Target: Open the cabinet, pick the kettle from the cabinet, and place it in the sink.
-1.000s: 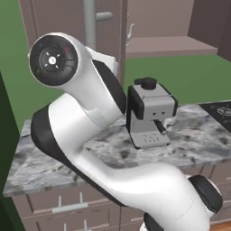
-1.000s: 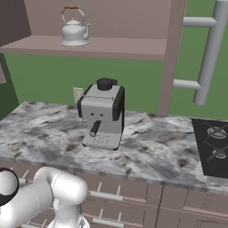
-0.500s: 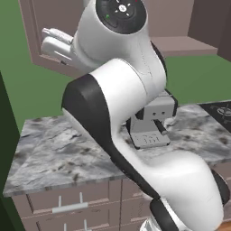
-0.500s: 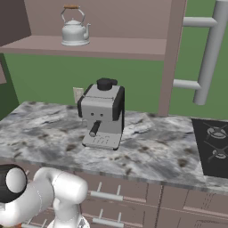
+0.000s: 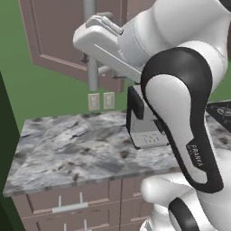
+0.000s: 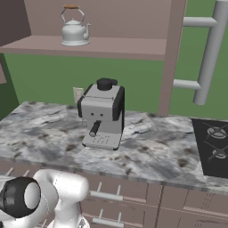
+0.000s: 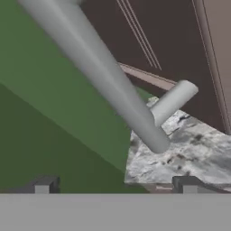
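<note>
The cabinet [image 6: 107, 46] stands open in the right base view, and the kettle [image 6: 75, 31] sits upright on its shelf at about 11 o'clock in that picture, well above and a little left of the coffee machine [image 6: 103, 116] on the marble counter [image 6: 151, 153]. A swung-out door edge [image 6: 171, 58] carries a long silver bar handle [image 6: 209, 53] at 2 o'clock, and a black stove top [image 6: 213, 149] lies at 3 o'clock on the counter.

In the left base view the white arm [image 5: 180, 103] crosses the picture from 5 o'clock up to 12, and its hand reaches toward the other door [image 5: 58, 40], close to that door's silver handle [image 5: 91, 54]. Two wall outlets [image 5: 100, 101] sit just under the door, with base drawers [image 5: 67, 205] at 7 o'clock.

In the hand view the gripper [image 7: 115, 186] has its two dark tips spread wide apart, holding nothing; the handle bar [image 7: 103, 76] runs diagonally from 11 o'clock toward the centre, ahead of the tips and not between them.
</note>
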Robot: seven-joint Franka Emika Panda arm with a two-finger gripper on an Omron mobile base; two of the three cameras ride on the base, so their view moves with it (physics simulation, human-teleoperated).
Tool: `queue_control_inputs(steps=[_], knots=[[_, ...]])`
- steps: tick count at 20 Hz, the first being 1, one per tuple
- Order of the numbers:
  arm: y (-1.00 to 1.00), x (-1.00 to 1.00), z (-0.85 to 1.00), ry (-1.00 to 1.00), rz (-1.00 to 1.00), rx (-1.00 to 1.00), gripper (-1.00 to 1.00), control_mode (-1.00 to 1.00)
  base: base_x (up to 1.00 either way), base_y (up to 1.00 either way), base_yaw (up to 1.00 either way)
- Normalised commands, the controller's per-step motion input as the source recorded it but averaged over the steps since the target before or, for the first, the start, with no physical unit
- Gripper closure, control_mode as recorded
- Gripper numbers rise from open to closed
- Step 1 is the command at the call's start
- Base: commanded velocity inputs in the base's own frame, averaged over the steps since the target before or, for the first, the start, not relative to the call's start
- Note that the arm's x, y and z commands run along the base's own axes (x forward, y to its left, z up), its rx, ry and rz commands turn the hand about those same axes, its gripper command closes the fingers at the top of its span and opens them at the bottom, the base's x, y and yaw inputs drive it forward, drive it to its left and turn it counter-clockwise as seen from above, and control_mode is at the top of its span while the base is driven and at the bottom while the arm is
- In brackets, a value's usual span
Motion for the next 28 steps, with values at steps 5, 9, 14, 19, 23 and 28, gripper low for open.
queue_control_inputs(steps=[5,9,14,19,23,28], knots=[[-0.47,0.00,-0.02,0.01,0.32,0.00,-1.00,-1.00,0.00,0.00,0.00],[-0.47,0.05,0.00,0.04,0.26,0.00,-1.00,-1.00,0.00,0.00,0.00],[-0.43,0.11,-0.05,0.02,0.27,0.00,-1.00,-1.00,0.00,0.00,0.00],[-0.44,0.19,-0.05,0.04,0.16,0.02,-1.00,-1.00,0.00,0.00,0.00],[-0.37,0.33,-0.07,0.03,0.06,0.04,-1.00,-1.00,0.00,0.00,0.00],[-0.34,0.32,-0.03,0.00,0.03,0.06,-1.00,-1.00,0.00,0.00,0.00]])
